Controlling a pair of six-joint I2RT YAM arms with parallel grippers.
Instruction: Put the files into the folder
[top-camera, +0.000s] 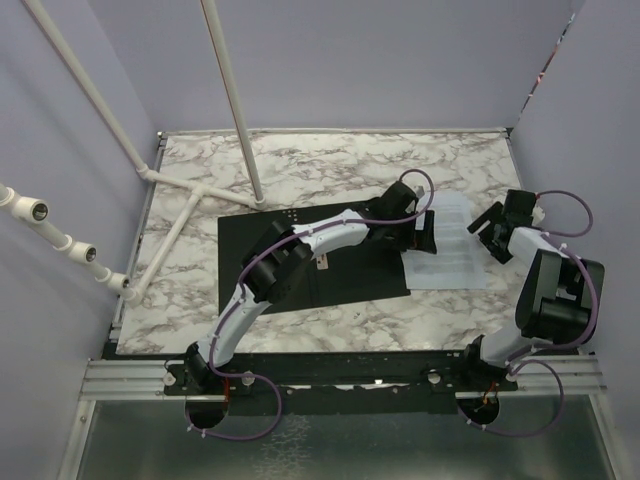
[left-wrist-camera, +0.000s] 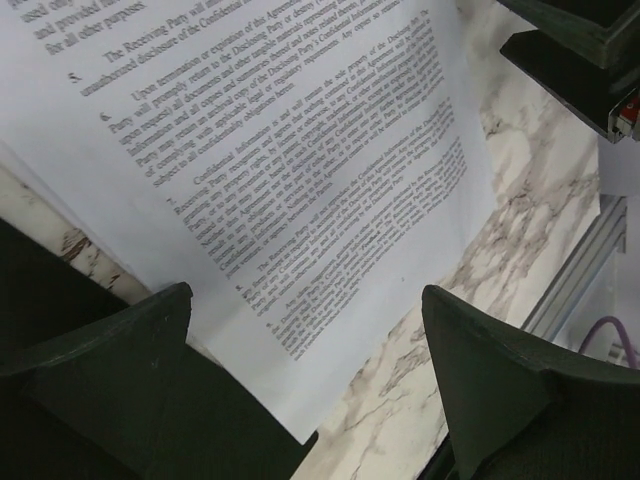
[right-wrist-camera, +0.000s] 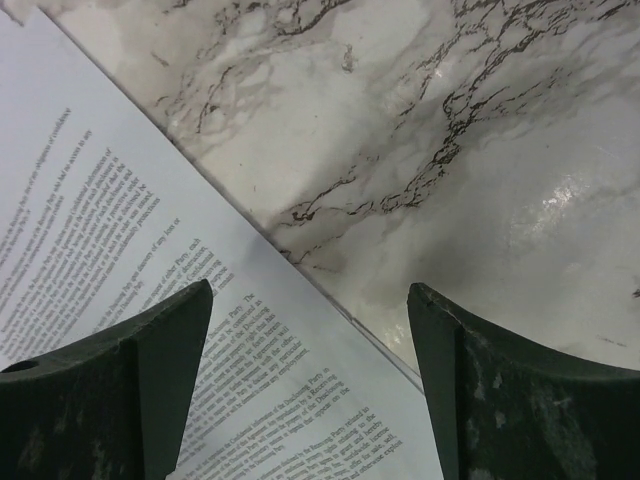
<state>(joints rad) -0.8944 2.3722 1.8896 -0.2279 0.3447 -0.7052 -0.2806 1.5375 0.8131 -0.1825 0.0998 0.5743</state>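
Files (top-camera: 447, 243) are lying on the tabletop (top-camera: 330, 165) just beside the open folder (top-camera: 245, 245), not inside yet. I am hovering my left claw (left-wrist-camera: 305, 292) and right claw (right-wrist-camera: 310, 288), both open and empty, over their edges; pinching and sliding them leftward is probably coming next.

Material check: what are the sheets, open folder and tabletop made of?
Sheets: thin matte white paper with black printed text. Folder: flat matte black inside, plastic or coated card; can't tell which. Tabletop: glossy marble pattern with glare spots, possibly laminate or film rather than stone.
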